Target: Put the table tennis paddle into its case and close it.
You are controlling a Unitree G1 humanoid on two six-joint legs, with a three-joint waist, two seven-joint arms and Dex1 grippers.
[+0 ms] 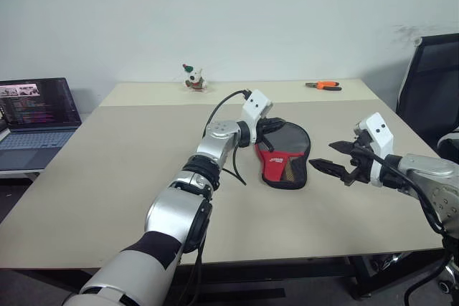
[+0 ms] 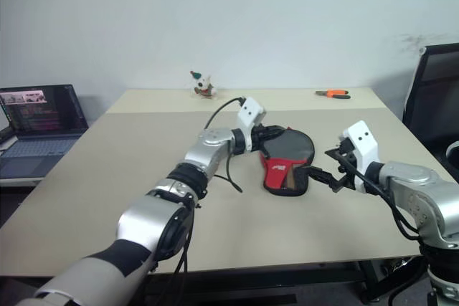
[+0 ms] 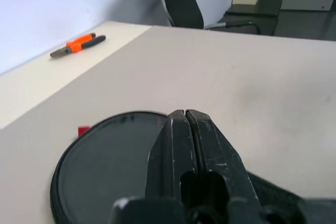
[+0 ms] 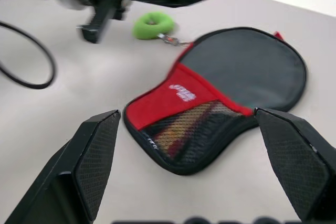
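**Spotter:** Where does the case sit from your hands?

**Me:** The case lies flat on the worktop, just ahead of my right hand and right under the tips of my left hand. Through its mesh pocket I see reddish stripes, so I judge the table tennis paddle is already inside. The green ring pull rests on the worktop beside the case's round end, close to my left hand.

**Spotter:** And the hands themselves?

**Me:** My left hand is pinched fully together with nothing between the fingers. My right is spread as wide as it goes, also empty, its fingers framing the case's handle end.

**Spotter:** So, the zip?

**Me:** Probably. I'd bring the right hand down to pin the red panel flat, then part the left fingers and hook the green ring. Pulling without that anchor would likely drag the whole case across the worktop. I can't tell how far the zip is run.
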